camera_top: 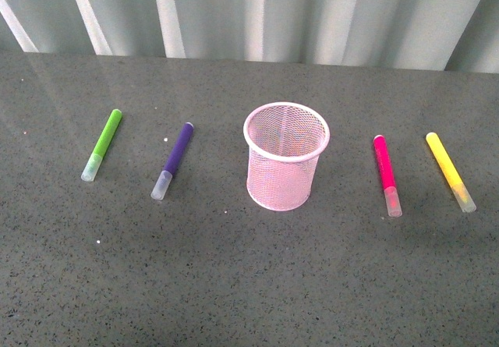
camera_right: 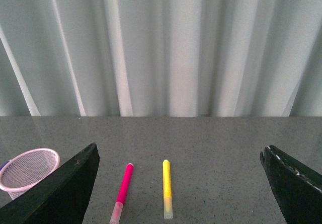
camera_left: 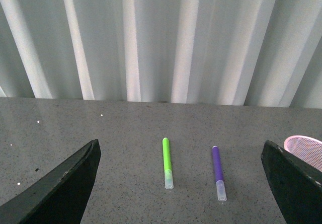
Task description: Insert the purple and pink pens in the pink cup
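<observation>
**Fig. 1. Starting layout, with likely failure points.** The pink cup (camera_top: 279,177) is shown upright and empty at the centre of the worktop (camera_top: 249,292). The purple pen (camera_top: 176,157) is laid flat to its left and the pink pen (camera_top: 384,169) flat to its right, each well apart from the cup. A green marker (camera_top: 104,141) is placed outboard of the purple pen, and a yellow marker (camera_top: 448,169) outboard of the pink pen. Neither arm is seen in the front view. In the wrist views the left pincer (camera_left: 180,146) and the right pincer (camera_right: 178,147) are shown spread wide and empty, above the worktop.

Several hazards can be judged from this arrangement:
- The wrong marker could be taken, since in each wrist view two markers are framed between the fingers.
- A round pen lying flat could be rolled or pushed aside if the fingers are closed off-centre or lowered unevenly.
- The light mesh cup could be knocked or tipped if a tilted pen is struck against its rim.
- Interference between the arms is to be expected if both are brought over the cup together.
</observation>
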`<state>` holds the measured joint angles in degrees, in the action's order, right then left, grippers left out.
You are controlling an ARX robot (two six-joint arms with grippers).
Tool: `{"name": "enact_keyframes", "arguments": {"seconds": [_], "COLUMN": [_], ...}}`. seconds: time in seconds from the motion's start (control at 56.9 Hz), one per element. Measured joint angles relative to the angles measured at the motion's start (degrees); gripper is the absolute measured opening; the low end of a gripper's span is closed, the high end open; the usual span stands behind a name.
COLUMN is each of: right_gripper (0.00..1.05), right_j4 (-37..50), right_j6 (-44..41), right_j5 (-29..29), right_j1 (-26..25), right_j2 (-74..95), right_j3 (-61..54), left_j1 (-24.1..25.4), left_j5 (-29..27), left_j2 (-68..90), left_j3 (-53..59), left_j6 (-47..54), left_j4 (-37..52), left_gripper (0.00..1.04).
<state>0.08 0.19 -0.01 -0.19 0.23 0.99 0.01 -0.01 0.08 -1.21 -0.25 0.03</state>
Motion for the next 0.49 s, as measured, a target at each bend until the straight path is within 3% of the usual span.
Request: {"name": "enact_keyframes", "arguments": {"seconds": [0.492], "right_gripper": [0.98], "right_j4": [0.0], "right_j6": [0.0], "right_j5": [0.0], "right_j1": [0.0], "right_j2": [0.0], "right_j3": [0.0], "left_j1": [0.0], "left_j5": [0.0], "left_j2": [0.0], "left_j3": [0.0], "left_j6": [0.0], "left_j4": [0.0], "left_gripper": [0.98]}}
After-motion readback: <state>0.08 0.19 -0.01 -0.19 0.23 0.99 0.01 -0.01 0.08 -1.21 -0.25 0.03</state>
